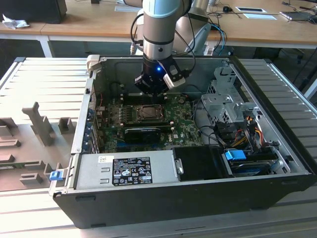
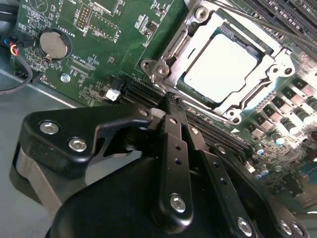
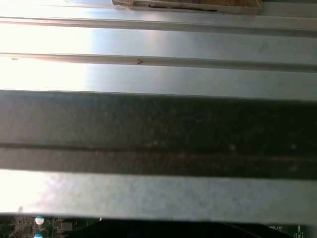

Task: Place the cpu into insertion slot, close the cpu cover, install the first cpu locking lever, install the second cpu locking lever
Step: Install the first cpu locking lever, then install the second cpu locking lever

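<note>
The cpu (image 2: 223,67) lies flat in the insertion slot (image 2: 159,69), its silver top showing through the window of the cpu cover (image 2: 271,74), which is folded down over it. A thin wire lever (image 2: 257,22) runs along one side of the cover. My gripper (image 2: 171,99) hovers just beside the socket, over the black card connectors, with its black fingers (image 2: 174,148) pressed together and nothing between them. In the exterior view the gripper (image 1: 151,90) hangs inside the open case, just behind the cpu (image 1: 147,113) on the green board.
The open computer case (image 1: 277,148) walls in the board. A power supply (image 1: 129,168) sits at the front, a drive cage (image 1: 223,104) and cable bundle (image 1: 247,129) on the exterior view's right. A round coin battery (image 2: 53,44) and a case wall (image 3: 158,129) are close.
</note>
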Controlling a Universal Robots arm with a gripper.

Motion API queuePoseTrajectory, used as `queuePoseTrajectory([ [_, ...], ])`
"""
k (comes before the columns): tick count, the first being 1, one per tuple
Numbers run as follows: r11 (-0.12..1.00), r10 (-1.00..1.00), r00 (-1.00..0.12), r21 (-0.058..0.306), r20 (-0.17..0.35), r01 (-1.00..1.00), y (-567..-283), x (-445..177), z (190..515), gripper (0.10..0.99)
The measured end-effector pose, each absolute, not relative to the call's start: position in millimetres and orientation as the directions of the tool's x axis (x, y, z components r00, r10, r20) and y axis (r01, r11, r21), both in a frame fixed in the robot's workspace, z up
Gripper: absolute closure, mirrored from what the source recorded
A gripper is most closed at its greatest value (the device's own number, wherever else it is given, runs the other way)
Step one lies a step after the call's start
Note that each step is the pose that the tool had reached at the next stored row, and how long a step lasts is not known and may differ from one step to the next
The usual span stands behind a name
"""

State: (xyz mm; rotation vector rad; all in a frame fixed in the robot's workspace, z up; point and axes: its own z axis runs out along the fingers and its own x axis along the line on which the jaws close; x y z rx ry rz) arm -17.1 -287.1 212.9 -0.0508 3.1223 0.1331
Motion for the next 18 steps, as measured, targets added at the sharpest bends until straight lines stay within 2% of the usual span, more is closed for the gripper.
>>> queuePoseTrajectory([
  [18,0.996,-0.031,-0.999,0.085,-0.017,-0.032,-290.4,-17.1,218.2,0.980],
])
